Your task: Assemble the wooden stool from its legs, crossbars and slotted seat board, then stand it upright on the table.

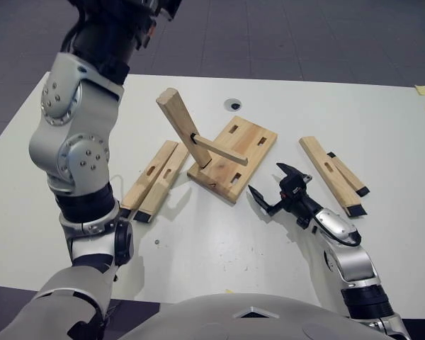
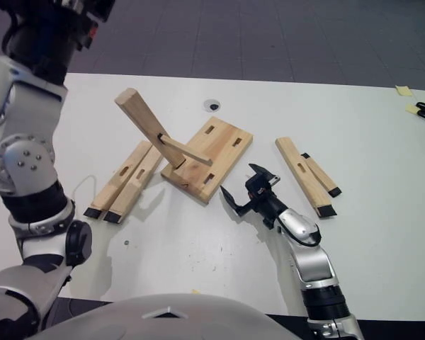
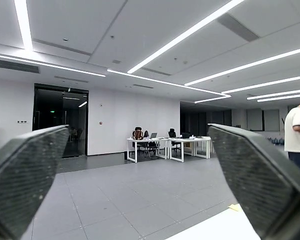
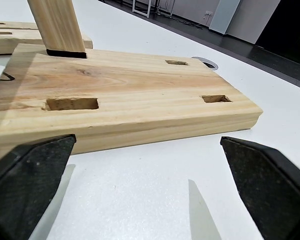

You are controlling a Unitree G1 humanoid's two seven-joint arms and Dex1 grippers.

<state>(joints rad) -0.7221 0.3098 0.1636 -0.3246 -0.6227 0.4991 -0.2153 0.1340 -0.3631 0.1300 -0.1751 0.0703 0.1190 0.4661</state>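
Seat board (image 1: 244,145): mid-table (image 1: 198,255), one leg (image 1: 178,113) socketed, crossbar (image 1: 223,150) plugged into it. Unfitted: left pair (image 1: 152,177), right pair (image 1: 333,173), lying loose. Right gripper (image 1: 270,181): spread, just beside board. Left gripper (image 3: 145,155): spread, empty.

seat board (image 1: 249,157): pale grained wood | legs (image 1: 150,176): same wood | table (image 1: 198,244): smooth white matt

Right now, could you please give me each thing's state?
seat board: lying flat, three slots empty
leg: standing in the fourth slot
crossbar: plugged into that leg, far end free
left pair of pieces: lying loose
right pair of pieces: lying loose
right gripper: open, empty
left gripper: open, empty
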